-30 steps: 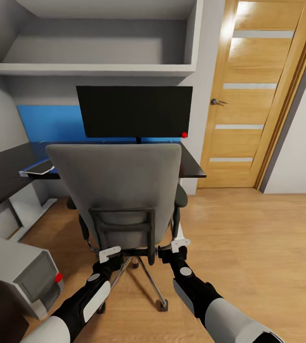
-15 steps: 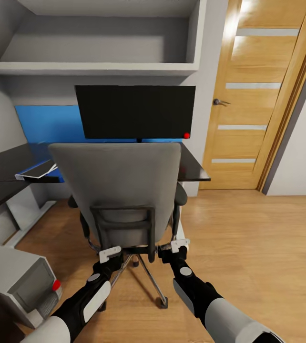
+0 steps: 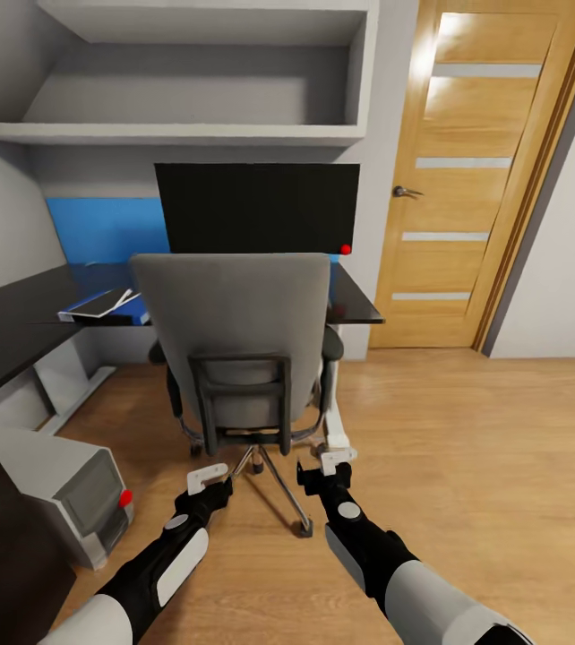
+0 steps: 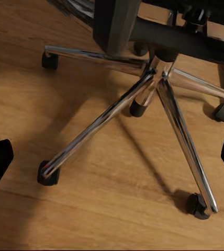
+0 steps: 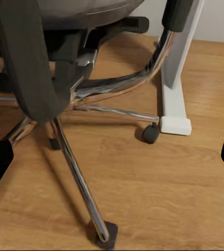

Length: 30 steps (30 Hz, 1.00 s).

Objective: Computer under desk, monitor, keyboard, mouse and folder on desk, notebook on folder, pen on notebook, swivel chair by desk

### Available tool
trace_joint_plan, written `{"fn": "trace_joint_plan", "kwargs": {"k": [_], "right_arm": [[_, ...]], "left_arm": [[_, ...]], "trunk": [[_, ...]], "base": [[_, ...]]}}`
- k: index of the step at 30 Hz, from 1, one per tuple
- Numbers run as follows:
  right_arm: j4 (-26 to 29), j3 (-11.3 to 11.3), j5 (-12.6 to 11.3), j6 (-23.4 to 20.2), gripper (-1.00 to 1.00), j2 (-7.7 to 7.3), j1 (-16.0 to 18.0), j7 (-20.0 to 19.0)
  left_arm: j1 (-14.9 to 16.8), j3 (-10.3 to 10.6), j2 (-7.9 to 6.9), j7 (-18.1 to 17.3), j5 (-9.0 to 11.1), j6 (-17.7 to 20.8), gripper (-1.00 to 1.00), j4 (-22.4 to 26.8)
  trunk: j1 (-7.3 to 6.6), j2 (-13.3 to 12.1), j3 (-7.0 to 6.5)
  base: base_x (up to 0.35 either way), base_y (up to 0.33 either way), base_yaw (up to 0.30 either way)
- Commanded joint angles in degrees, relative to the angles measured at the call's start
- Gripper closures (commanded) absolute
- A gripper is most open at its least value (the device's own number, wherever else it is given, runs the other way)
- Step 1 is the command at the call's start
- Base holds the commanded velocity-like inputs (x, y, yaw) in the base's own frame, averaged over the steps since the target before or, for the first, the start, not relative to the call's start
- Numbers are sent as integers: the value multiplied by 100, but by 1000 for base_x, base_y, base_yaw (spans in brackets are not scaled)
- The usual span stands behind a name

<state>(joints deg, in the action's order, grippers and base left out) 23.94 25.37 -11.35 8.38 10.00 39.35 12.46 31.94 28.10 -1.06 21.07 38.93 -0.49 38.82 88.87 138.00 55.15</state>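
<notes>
Chair-parking step, I'd say: the grey padded swivel chair (image 3: 238,345) sits tucked against the glossy black tabletop (image 3: 355,305). Left gripper (image 3: 209,477) and right gripper (image 3: 326,466) hang open just behind it; next probably check spacing.

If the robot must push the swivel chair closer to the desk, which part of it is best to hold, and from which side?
Probably the black frame on the backrest of the swivel chair, approached from behind, where the robot stands. The chair's back faces the robot, and the frame's upright bars sit just ahead of the left tool and the right tool. The chrome legs are low and sloped, so harder to grip.
</notes>
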Motion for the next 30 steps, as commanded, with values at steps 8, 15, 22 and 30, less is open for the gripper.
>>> {"fn": "trace_joint_plan", "kwargs": {"k": [8,15,22,30], "right_arm": [[-12,47,-61,33,-100,0,9,44],[-5,45,-74,33,-100,0,7,42],[-5,44,-85,33,-100,0,8,46],[-12,38,-70,33,-100,0,6,41]], "left_arm": [[5,44,-10,55,46,-1,-100,12],[5,39,-15,55,50,-3,-100,19],[5,35,-17,55,53,-3,-100,19],[5,37,-17,55,53,-7,-100,20]], "trunk": [[-5,3,5],[-27,-37,-13],[-180,-318,-138],[-356,-639,-282]], "base": [[-338,0,0],[-339,0,0],[-339,0,0],[-339,0,0]]}}
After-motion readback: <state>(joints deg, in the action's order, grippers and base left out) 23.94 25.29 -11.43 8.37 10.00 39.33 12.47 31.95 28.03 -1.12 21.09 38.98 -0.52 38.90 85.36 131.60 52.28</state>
